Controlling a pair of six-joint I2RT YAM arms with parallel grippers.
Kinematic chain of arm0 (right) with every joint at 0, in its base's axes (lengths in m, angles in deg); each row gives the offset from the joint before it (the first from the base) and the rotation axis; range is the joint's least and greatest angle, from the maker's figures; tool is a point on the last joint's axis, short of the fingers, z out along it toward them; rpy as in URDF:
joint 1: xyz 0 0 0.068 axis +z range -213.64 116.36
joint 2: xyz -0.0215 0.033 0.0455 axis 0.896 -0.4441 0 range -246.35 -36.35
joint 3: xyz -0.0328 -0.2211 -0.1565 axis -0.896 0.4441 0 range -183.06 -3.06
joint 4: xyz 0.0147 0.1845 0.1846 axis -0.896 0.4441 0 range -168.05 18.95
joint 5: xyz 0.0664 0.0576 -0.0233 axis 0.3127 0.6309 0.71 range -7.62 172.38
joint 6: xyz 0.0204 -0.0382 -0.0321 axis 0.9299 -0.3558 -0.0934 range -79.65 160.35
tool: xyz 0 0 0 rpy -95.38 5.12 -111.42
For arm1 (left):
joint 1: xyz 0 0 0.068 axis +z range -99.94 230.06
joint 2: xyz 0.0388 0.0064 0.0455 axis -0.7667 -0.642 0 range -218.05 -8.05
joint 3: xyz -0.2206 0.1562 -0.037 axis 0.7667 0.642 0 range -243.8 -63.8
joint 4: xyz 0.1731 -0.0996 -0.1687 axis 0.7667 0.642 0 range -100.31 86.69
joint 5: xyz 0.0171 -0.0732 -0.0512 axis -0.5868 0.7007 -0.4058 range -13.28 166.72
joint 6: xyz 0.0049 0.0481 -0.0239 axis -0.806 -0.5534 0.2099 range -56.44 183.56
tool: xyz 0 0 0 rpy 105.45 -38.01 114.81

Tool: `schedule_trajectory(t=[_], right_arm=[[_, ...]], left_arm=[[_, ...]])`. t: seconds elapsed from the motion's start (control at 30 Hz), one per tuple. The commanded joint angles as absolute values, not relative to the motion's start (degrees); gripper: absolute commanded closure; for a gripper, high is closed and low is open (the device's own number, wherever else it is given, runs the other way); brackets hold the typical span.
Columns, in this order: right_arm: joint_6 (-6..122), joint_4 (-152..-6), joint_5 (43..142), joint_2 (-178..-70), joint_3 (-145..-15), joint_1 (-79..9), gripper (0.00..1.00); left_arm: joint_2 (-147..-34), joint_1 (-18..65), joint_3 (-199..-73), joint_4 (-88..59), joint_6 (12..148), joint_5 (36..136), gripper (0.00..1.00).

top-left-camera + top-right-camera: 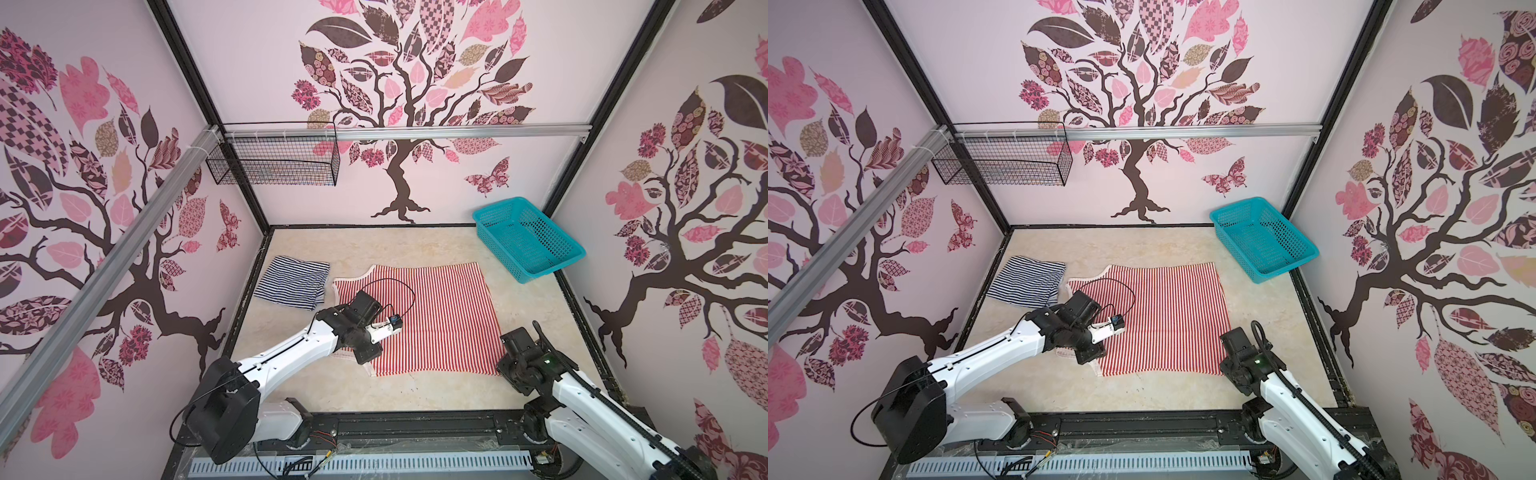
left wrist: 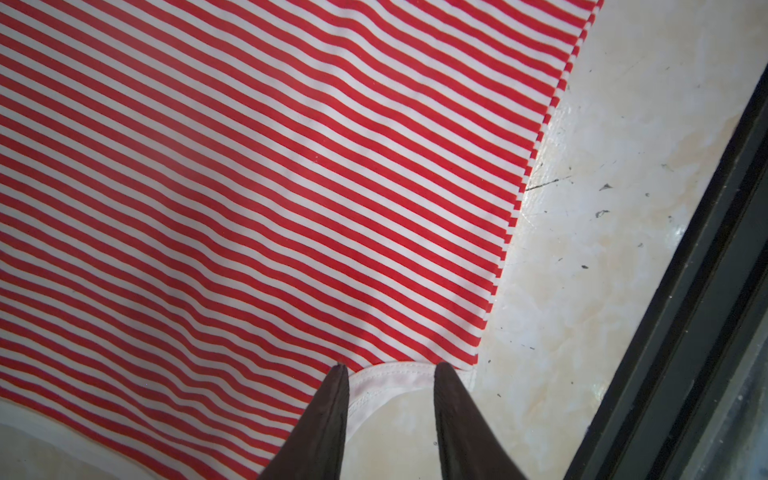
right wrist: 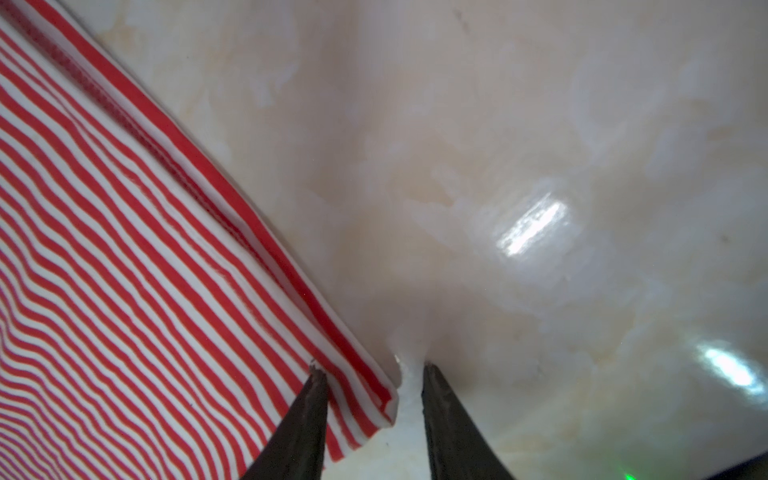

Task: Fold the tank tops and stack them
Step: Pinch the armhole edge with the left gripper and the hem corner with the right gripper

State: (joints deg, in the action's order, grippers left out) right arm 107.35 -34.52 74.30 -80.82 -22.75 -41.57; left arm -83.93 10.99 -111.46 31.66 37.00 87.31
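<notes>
The red-and-white tank top (image 1: 436,316) (image 1: 1167,316) lies spread flat mid-table. The navy-and-white tank top (image 1: 293,286) (image 1: 1027,280) rests folded to its left, further back. My left gripper (image 2: 390,368) is down at the red top's near-left armhole. It is open, its fingers straddling the pale edging (image 2: 386,376) on the table. My right gripper (image 3: 370,368) is down at the red top's near-right corner (image 3: 374,399). It is open too, with that hem corner lying between its fingers and a gap left beside it.
A teal mesh basket (image 1: 540,272) (image 1: 1279,270) leans at the back right corner. A black wire basket (image 1: 274,166) hangs on the back rail at left. The table's black frame edge (image 2: 685,311) runs close by the left gripper.
</notes>
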Motion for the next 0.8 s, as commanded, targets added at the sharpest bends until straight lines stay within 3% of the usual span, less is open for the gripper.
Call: schedule_trajectory(t=[0.0,0.23,0.43,0.6,0.77], right_arm=[[106.79,-33.35,76.01,-80.63,-24.17,-41.44,0.62],[105.83,-35.77,77.39,-82.02,-23.54,-41.44,0.68],[105.26,-34.92,76.28,-81.11,-24.8,-41.4,0.89],[104.43,-35.22,76.76,-81.4,-25.87,-41.34,1.0],[103.39,-35.43,76.86,-81.17,-26.85,-41.44,1.0]], left_arm=[[-85.12,10.69,-110.12,30.13,37.22,87.41,0.62],[-89.79,10.52,-110.12,29.37,37.83,83.41,0.63],[-87.32,10.2,-109.07,31.1,36.79,85.06,0.62],[-85.82,9.0,-108.02,31.4,36.27,84.67,0.6],[-85.93,6.85,-106.95,32.33,35.44,84.32,0.58]])
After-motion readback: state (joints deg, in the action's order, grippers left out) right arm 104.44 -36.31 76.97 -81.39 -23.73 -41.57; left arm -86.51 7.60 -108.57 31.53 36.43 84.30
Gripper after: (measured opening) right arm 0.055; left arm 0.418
